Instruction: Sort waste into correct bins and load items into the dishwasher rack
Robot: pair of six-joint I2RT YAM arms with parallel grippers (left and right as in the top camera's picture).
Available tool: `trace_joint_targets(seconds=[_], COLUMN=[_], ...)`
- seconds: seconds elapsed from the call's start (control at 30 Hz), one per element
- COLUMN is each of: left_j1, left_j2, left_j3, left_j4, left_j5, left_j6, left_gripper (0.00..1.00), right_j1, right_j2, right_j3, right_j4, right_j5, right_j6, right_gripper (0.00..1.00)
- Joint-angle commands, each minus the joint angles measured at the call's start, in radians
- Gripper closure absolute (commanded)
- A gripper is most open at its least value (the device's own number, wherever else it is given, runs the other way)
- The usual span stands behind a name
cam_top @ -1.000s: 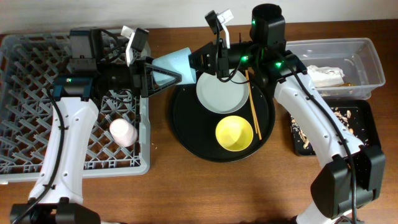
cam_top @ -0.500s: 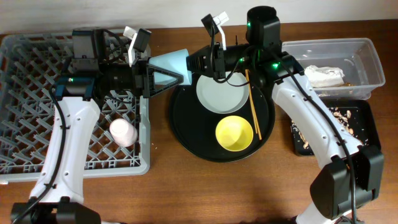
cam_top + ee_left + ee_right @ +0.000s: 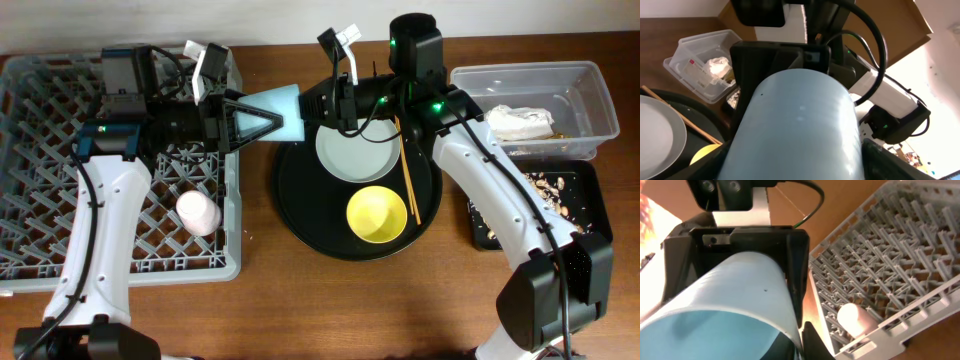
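cup (image 3: pixel 284 102) has edged left toward rack (image 3: pixel 40 210), left gripper (image 3: pixel 264 115) clamped round its body to take it over; right gripper (image 3: pixel 314 105) at rim, grip or release unclear.

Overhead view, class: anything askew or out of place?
The pink cup appears to stand upended among the dishwasher rack's pegs. The light-blue cup is held sideways in the left end effector. Nothing looks spilled.

No writing is legible; the sticker on the clear tub (image 3: pixel 700 36) is too blurred
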Motion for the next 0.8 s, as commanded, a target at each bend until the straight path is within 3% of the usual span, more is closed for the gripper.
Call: trace_joint_targets(seconds=[0.0,0.07,0.2,0.27,0.33,0.4,0.63,0.77], left_j1=[0.005,0.005,0.005,0.005,0.005,0.007,0.031,0.031], left_j2=[0.000,0.000,0.000,0.000,0.000,0.000,0.000,-0.001], left_j3=[0.013,0.013,0.013,0.013,0.013,0.013,0.013,0.013], left_j4=[0.006,0.006,0.006,0.011,0.033,0.063,0.087,0.061], left_j5=[0.061,0.061,0.058,0.058,0.058,0.058,0.013,-0.301], left_j6=[0.019,0.019,0.019,0.019,0.019,0.020,0.077,0.095], left_gripper=[0.32,0.34,0.34,0.34,0.34,0.34,0.34,0.33], right_j1=[0.000,0.000,0.000,-0.002,-0.013,-0.035,-0.178,-0.248], right_j2=[0.022,0.022,0.022,0.022,0.022,0.022,0.022,0.022], right_j3=[0.002,0.002,0.002,0.002,0.002,0.002,0.002,0.002], right_j4=[-0.004,-0.004,-0.004,-0.005,-0.008,-0.016,-0.114,-0.286], right_j5=[0.053,0.053,0.053,0.053,0.054,0.054,0.055,0.188], right_j6=[-0.010,-0.010,-0.010,-0.010,-0.010,-0.010,-0.026,-0.125], right_gripper=[0.66,0.57,0.50,0.40,0.21,0.13,0.02,0.01])
